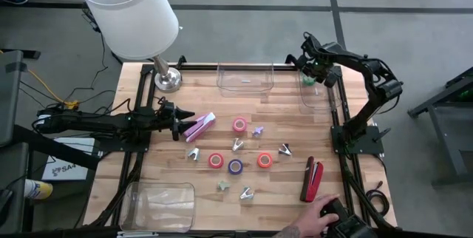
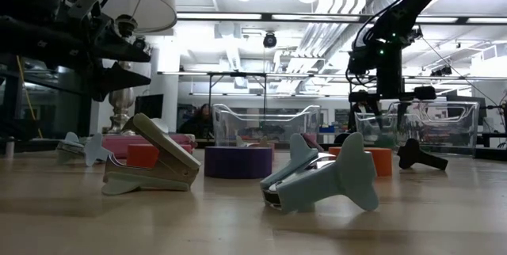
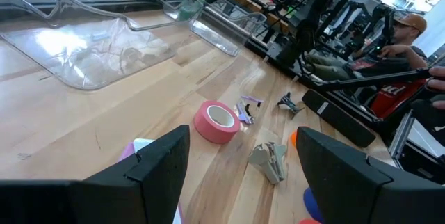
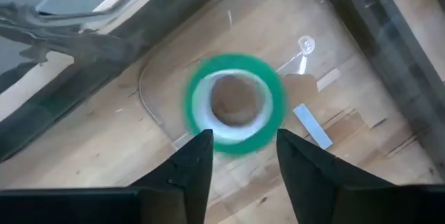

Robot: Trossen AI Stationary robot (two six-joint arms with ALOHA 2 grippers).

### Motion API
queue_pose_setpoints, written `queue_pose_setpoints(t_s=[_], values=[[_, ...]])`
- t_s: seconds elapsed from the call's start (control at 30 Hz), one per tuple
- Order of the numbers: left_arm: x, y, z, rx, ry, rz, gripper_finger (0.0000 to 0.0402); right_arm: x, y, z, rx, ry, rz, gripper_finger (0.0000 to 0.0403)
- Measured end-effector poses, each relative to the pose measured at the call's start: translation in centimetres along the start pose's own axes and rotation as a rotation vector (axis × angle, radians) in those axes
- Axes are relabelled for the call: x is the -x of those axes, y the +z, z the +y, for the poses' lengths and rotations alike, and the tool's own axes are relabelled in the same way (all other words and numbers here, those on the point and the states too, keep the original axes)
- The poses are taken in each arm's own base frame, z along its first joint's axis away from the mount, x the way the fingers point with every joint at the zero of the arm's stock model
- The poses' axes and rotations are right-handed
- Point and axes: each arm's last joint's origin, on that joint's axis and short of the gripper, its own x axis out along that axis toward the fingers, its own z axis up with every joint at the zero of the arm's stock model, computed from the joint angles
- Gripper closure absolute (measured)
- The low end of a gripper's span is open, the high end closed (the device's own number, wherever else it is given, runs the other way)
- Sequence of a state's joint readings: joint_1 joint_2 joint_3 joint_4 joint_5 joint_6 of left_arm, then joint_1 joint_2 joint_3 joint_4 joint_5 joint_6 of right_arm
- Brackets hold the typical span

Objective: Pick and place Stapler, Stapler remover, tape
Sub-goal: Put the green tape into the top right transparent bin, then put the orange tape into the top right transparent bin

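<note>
Tape (image 4: 236,106) falls clear of right pincer (image 4: 240,156).

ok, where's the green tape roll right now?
The green tape roll is over the clear bin at the table's far right corner, just below the right gripper, whose fingers stand apart.

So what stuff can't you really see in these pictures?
- Green tape: blurred in the right wrist view, so whether it rests in the clear bin is unclear.
- Pink stapler: left gripper covers one end, high view.
- Person's hand: cut off by the bottom edge.
</note>
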State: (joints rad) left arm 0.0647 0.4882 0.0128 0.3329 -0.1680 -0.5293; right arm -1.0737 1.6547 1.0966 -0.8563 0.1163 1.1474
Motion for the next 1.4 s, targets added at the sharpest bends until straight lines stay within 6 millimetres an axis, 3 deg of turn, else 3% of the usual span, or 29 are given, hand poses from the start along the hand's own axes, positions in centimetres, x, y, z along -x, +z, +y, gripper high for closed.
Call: queue_pose_setpoints(t_s=[0.27,0.67,0.93,1.4], values=[[0.0,0.0,0.0,0.000,0.000,0.000,0.0141,0.2,0.0,0.0,0.070,0.012,0.005,0.0201],[0.0,0.0,0.0,0.000,0.000,-0.001,0.0141,4.3,0.1,-1.1,0.244,0.103,-0.126,0.0198],[0.0,0.0,0.0,0.000,0.000,-0.001,0.0141,6.5,-1.6,-1.2,0.384,0.172,-0.162,0.0198],[0.0,0.0,0.0,0.000,0.000,0.000,0.0141,8.9,-6.1,-1.4,0.767,0.235,-0.140,0.0198]])
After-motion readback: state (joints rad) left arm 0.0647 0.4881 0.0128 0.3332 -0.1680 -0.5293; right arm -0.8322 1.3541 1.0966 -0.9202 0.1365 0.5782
